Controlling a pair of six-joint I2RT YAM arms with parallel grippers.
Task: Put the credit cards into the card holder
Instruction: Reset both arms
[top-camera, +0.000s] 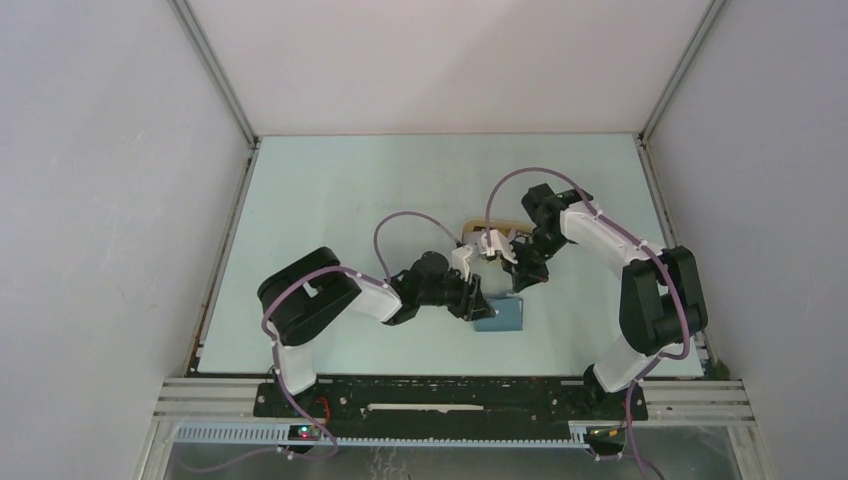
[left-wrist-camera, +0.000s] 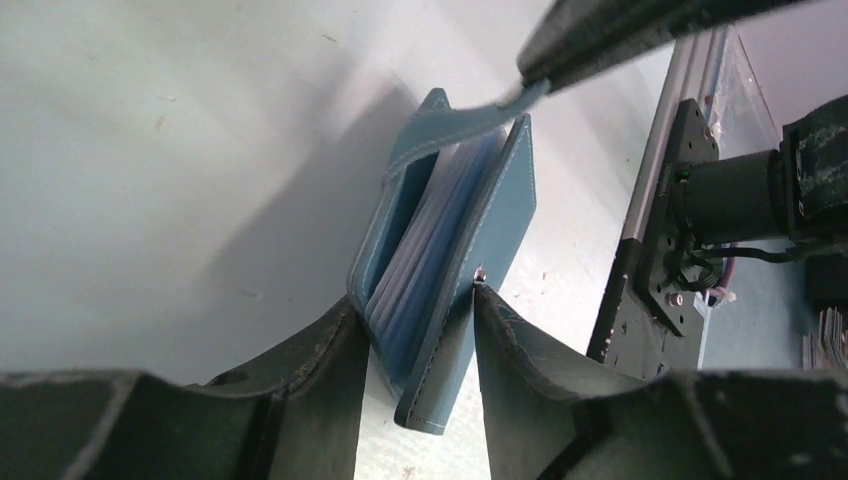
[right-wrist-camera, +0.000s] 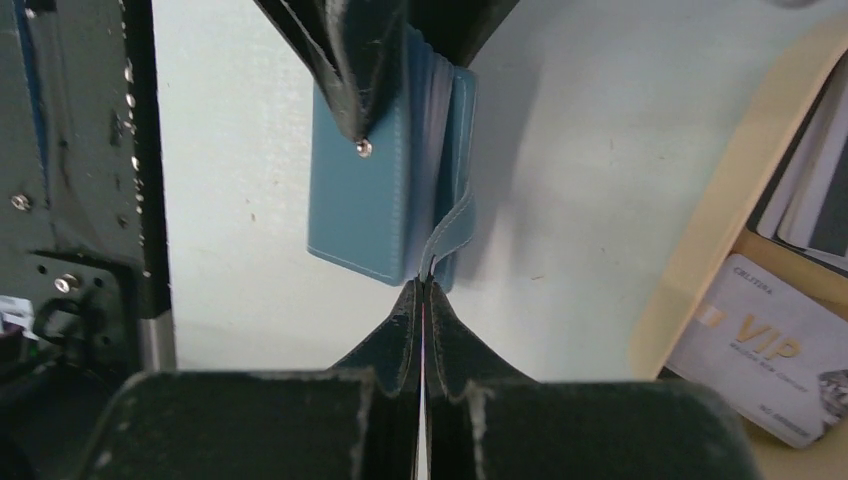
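Observation:
The teal-blue card holder (top-camera: 498, 317) (left-wrist-camera: 450, 250) (right-wrist-camera: 370, 210) stands on edge on the table, slightly spread, with lighter blue pockets showing inside. My left gripper (top-camera: 478, 298) (left-wrist-camera: 415, 295) straddles it, one finger against each cover, the right one at the metal snap stud. My right gripper (top-camera: 517, 268) (right-wrist-camera: 423, 285) is shut on the holder's snap tab (left-wrist-camera: 470, 122) (right-wrist-camera: 452, 228), which is pulled away from the body. The credit cards lie in the beige tray (right-wrist-camera: 720, 230): a whitish VIP card (right-wrist-camera: 760, 350) and dark and pale ones (right-wrist-camera: 810, 200).
The beige tray (top-camera: 480, 228) sits just behind the two grippers in the top view. The black base plate and aluminium rail (left-wrist-camera: 650, 150) (right-wrist-camera: 150, 200) run along the near table edge, close to the holder. White walls enclose the table.

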